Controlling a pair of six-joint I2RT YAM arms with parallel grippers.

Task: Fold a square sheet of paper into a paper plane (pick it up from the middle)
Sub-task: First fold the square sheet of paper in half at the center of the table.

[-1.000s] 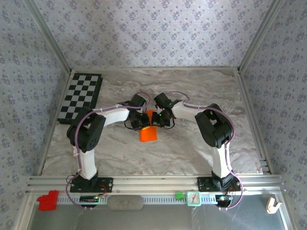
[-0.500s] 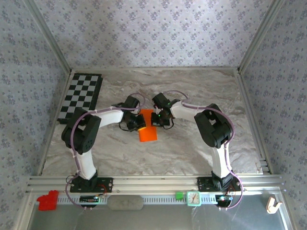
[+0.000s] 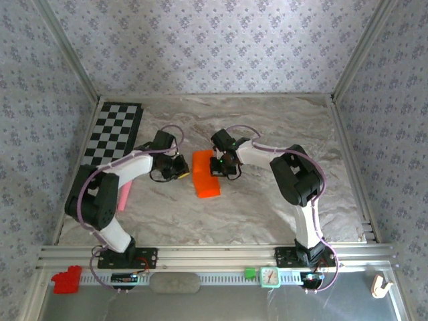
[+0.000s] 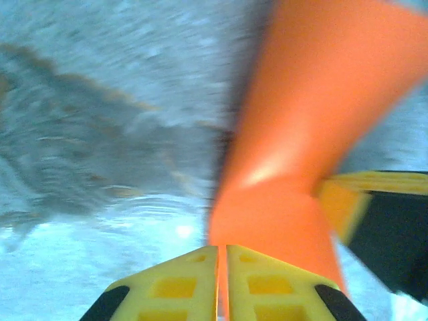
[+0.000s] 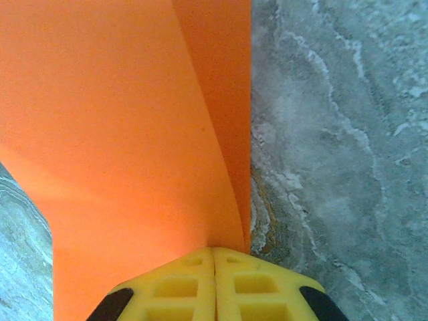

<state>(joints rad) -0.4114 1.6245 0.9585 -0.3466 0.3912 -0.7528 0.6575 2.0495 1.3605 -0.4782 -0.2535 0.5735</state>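
Paper (image 3: 204, 174) — orange, folded — pinched by right hand (image 5: 214, 251).

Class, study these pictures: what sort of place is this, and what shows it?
Probably a robot test cell, not a home: a left arm and right arm bolted to an aluminium rail, a checkerboard, and patterned panels walling in the marbled table.

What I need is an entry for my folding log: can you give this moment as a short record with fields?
paper: orange paper, bent rather than flat, mid-table
right claw: shut, pinching the paper's edge
left claw: slightly open, off the paper's left side; not gripping it
plane: not formed yet
also there: checkerboard, far left corner
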